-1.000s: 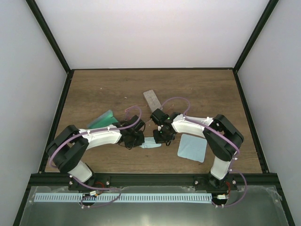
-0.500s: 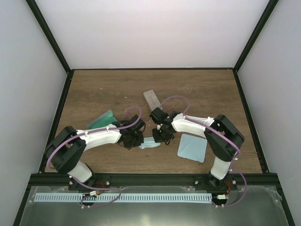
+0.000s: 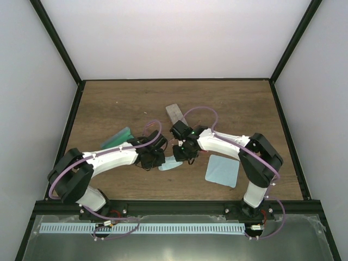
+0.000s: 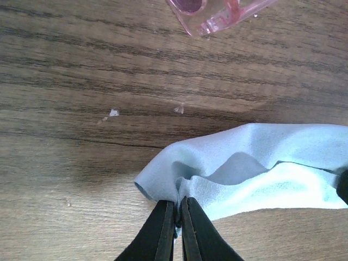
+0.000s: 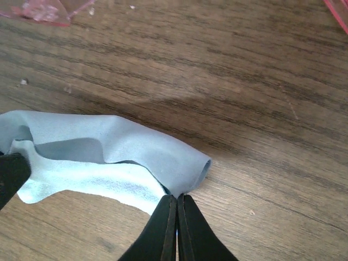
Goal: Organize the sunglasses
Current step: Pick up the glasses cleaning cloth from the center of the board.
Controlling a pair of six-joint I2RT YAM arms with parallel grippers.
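A folded light-blue cloth (image 3: 170, 165) hangs between my two grippers, just above the wooden table. My left gripper (image 4: 178, 204) is shut on the cloth's (image 4: 261, 163) left fold. My right gripper (image 5: 176, 197) is shut on the right fold of the same cloth (image 5: 109, 147). Part of the pink-red framed sunglasses (image 4: 212, 11) shows at the top edge of the left wrist view, lying on the wood beyond the cloth. Another bit of the sunglasses (image 5: 43, 11) shows at the top left of the right wrist view. In the top view the arms hide the sunglasses.
A second light-blue cloth (image 3: 222, 170) lies flat on the near side of the right forearm. A grey oblong case (image 3: 175, 114) lies beyond the grippers. A teal case (image 3: 117, 138) sits to the left, partly under the left arm.
Both grippers have shifted a little left and away from the near edge, carrying the cloth with them. The left jaws have finished closing on it.
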